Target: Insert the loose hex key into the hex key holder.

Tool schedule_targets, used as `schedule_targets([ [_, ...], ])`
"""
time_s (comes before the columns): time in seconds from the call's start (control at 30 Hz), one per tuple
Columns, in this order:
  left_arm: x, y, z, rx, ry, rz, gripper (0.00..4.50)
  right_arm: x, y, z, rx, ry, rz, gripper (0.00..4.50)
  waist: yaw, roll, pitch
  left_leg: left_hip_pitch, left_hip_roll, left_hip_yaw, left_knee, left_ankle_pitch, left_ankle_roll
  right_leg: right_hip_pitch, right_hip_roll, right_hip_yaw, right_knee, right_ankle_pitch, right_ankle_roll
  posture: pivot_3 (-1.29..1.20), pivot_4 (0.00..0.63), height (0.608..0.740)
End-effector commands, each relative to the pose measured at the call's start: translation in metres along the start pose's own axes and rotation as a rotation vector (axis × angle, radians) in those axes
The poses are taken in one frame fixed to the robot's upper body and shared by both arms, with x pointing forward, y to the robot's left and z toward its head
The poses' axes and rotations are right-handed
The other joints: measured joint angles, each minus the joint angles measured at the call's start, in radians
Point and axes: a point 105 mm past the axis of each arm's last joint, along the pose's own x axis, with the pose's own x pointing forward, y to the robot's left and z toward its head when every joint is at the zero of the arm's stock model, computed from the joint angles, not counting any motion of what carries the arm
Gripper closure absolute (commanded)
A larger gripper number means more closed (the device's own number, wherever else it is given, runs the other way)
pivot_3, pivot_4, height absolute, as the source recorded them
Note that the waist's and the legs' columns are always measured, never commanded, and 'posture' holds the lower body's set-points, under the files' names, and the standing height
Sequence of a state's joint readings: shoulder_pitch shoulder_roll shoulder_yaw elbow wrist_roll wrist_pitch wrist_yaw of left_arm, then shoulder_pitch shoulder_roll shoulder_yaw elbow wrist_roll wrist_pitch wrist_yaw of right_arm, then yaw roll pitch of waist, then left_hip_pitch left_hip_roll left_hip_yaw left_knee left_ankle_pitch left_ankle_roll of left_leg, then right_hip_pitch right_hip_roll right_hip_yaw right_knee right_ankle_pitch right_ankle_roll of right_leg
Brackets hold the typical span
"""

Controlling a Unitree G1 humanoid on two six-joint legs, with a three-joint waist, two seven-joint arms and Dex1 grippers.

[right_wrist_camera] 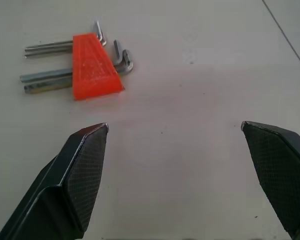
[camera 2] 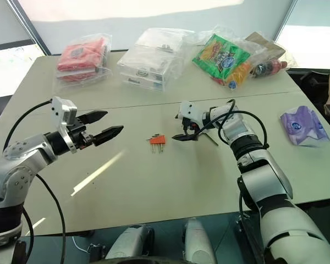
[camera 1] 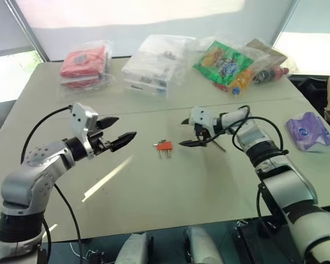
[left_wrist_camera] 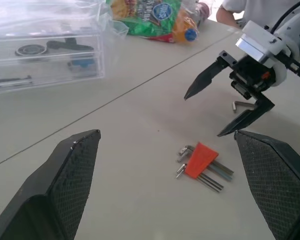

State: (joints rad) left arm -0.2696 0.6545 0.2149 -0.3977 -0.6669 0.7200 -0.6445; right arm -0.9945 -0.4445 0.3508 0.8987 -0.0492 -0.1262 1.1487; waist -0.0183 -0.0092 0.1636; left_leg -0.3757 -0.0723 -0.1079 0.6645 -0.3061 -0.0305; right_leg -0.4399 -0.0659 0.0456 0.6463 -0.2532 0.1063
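Tabletop (camera 1: 170, 192): broad pale surface with a seam line running across it; packets along the far edge, the task's things near the middle.
Clear drawer box (camera 1: 152, 69): far middle of the tabletop, wrapped in clear plastic, small dark parts visible in its drawers.
Red packet (camera 1: 83, 63): far left, in clear plastic.
Green snack bag (camera 1: 223, 61): far right of the drawer box, with a dark bottle-like packet just beyond it.
Purple packet (camera 1: 307, 130): at the right edge of the tabletop, well apart from the rest.
Left tool (camera 1: 118, 130): raised over the left part of the tabletop, pointing level toward the middle; both black fingers spread wide with nothing between them.
Right tool (camera 1: 188, 132): angled down toward the tabletop just right of the holder; fingers wide apart and empty, one toward the far edge, one toward the near edge.
Hex key holder (right_wrist_camera: 92, 66): orange-red wedge lying flat between the two tools, several metal keys passing through it, their bent ends on one side.
Loose hex key (left_wrist_camera: 243, 104): thin L-shaped rod lying on the tabletop just behind the right tool, apart from the holder.
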Motion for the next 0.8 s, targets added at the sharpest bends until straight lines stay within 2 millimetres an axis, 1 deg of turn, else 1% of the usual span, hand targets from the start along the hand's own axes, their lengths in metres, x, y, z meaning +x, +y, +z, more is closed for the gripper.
schedule_targets([
  [0.03, -0.006, -0.001, 0.013, 0.037, -0.027, 0.010, 0.00, 0.005, 0.002, 0.011, -0.073, -0.020, 0.033, 0.08, -0.002, 0.000, 0.000, 0.000, 0.000, 0.000, 0.000, 0.000, 0.000, 0.000, 0.000, 0.000, 0.000, 0.000, 0.000, 0.00, 0.150, 0.740],
  [0.2, -0.006, -0.002, 0.015, 0.040, -0.023, 0.011, 0.00, 0.011, 0.009, 0.012, -0.081, -0.031, 0.070, 0.08, -0.003, 0.000, 0.000, 0.000, 0.000, 0.000, 0.000, 0.000, 0.000, -0.001, 0.000, 0.000, 0.001, 0.000, 0.000, 0.00, 0.150, 0.740],
  [0.6, -0.005, -0.005, 0.018, 0.044, -0.018, 0.009, 0.00, 0.025, 0.019, 0.020, -0.052, -0.073, 0.110, 0.08, -0.003, 0.000, 0.000, 0.000, 0.000, 0.000, 0.000, 0.000, 0.000, -0.001, 0.000, 0.000, 0.001, 0.000, 0.000, 0.00, 0.150, 0.740],
  [0.8, -0.006, -0.007, 0.018, 0.038, -0.019, 0.014, 0.00, 0.030, 0.023, 0.019, -0.045, -0.065, 0.119, 0.08, -0.005, 0.000, 0.000, 0.000, 0.000, 0.000, -0.001, 0.000, 0.000, -0.001, 0.001, 0.000, 0.001, 0.000, 0.000, 0.00, 0.150, 0.740],
])
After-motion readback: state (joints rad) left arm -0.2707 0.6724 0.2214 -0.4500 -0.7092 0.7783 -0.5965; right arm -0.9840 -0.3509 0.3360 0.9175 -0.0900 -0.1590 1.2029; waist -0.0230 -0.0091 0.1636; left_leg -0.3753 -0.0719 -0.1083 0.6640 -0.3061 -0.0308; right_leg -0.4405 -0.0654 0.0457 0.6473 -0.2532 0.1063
